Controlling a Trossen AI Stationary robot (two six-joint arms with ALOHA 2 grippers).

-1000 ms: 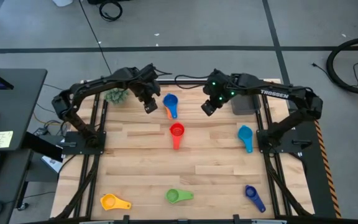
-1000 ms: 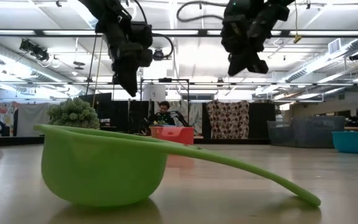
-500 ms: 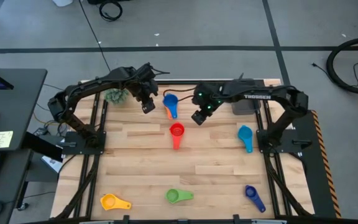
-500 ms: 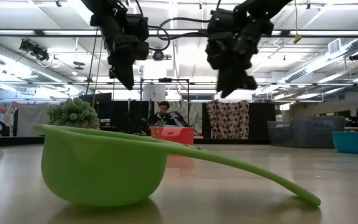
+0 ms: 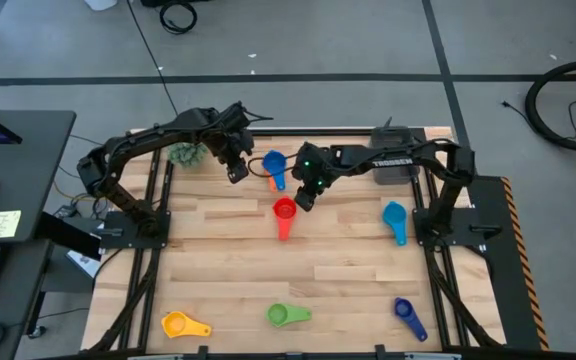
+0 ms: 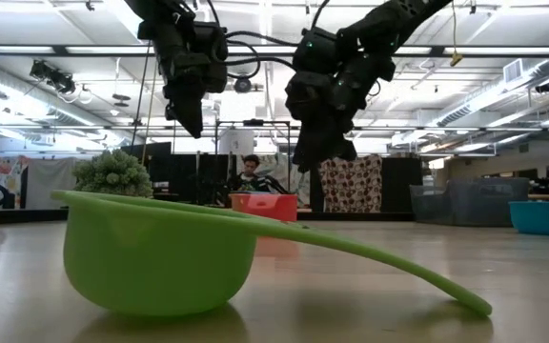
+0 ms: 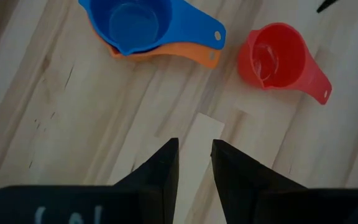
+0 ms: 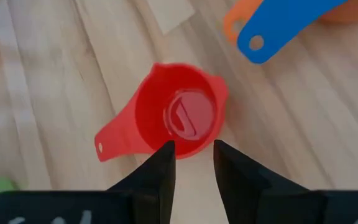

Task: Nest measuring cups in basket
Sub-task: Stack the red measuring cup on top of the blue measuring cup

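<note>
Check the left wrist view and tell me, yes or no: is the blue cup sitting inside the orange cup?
Yes. The blue cup sits nested in the orange cup, whose rim and handle stick out beneath it.

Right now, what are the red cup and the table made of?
The red cup looks like smooth, shiny plastic: light glints inside its bowl. The table looks like pale wood, with plank joints and grain lines showing, probably sealed, since it has a slight sheen.

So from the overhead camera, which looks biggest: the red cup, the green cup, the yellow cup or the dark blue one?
Largest to smallest, by bowl, in the high view:
1. red cup and yellow cup, too alike to separate
2. green cup
3. dark blue cup, clearly the smallest
</note>
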